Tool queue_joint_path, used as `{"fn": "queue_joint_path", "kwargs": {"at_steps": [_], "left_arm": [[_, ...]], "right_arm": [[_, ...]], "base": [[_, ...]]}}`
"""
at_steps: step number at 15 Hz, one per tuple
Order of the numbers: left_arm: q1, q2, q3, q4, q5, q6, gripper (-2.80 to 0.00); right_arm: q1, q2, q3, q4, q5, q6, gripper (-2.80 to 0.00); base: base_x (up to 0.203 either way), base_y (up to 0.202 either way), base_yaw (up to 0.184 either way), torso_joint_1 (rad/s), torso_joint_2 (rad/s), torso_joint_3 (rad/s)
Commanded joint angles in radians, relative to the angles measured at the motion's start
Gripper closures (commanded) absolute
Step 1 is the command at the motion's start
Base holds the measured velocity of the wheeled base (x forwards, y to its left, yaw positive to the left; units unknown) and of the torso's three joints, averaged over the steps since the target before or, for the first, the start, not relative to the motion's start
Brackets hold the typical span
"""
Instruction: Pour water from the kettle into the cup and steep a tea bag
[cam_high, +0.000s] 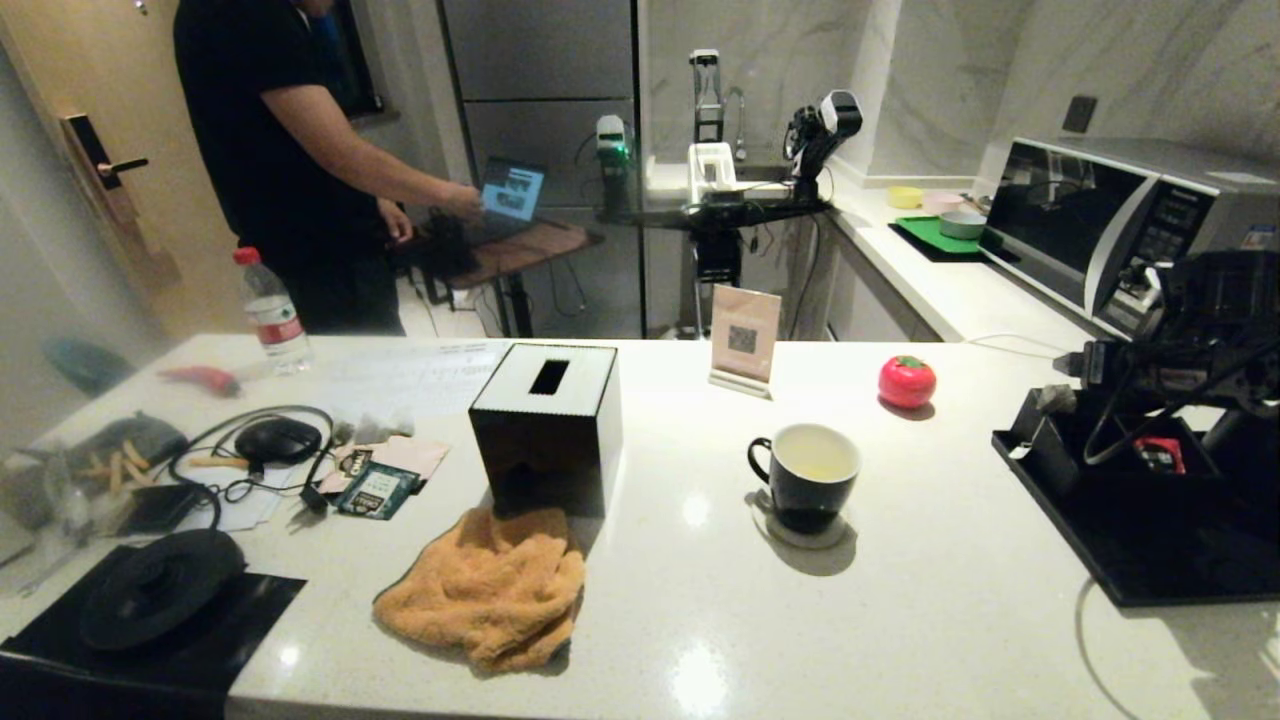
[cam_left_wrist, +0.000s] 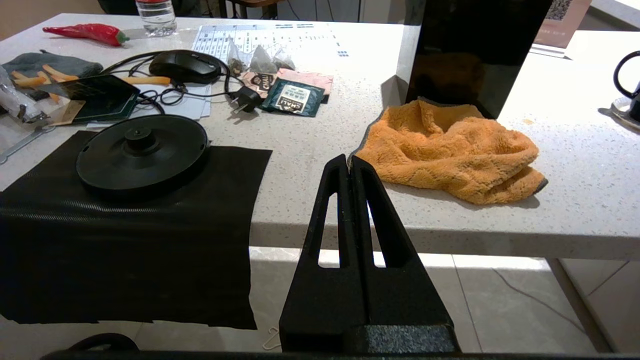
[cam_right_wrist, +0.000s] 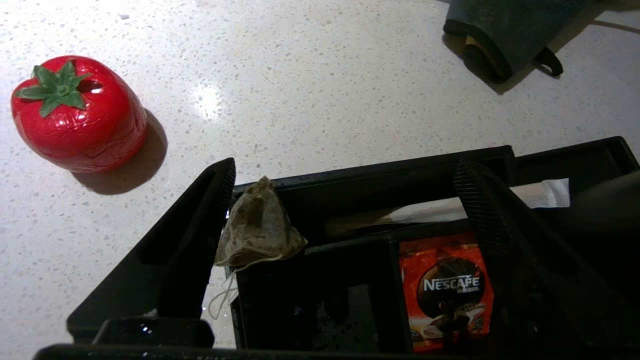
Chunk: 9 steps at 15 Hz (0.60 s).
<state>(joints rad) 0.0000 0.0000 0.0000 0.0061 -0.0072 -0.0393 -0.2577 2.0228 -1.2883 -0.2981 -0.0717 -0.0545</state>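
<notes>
The cup (cam_high: 806, 478) on the counter (cam_high: 900, 600) already holds pale water, so pouring looks done; the kettle is not in view. The right hand (cam_right_wrist: 345, 200) hangs wide open over the black tray (cam_right_wrist: 380, 165), holding nothing, with the tea bag (cam_right_wrist: 257, 227) on the tray's rim against one finger; steeping remains. The left hand (cam_left_wrist: 351, 162) is closed and empty off the counter edge.

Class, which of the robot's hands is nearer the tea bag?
Right. The right hand is open around the tea bag at the black tray; the left hand hangs shut off the counter's near edge.

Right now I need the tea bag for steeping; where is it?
In the right wrist view, the tea bag sits on the black tray's corner, beside one finger of the open right gripper.
</notes>
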Motion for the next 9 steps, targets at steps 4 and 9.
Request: {"fn": "queue_joint_path", "kwargs": {"at_steps": [4, 9], "left_arm": [[0.0, 0.0, 0.0, 0.0, 0.0, -0.001, 0.0], [0.0, 0.0, 0.0, 0.0, 0.0, -0.001, 0.0]], "right_arm": [[0.0, 0.001, 0.003, -0.001, 0.003, 0.001, -2.8], [0.005, 0.001, 0.053, -0.019, 0.001, -0.004, -2.8]], "base": [[0.0, 0.0, 0.0, 0.0, 0.0, 0.0], [0.0, 0.0, 0.0, 0.0, 0.0, 0.0]]}}
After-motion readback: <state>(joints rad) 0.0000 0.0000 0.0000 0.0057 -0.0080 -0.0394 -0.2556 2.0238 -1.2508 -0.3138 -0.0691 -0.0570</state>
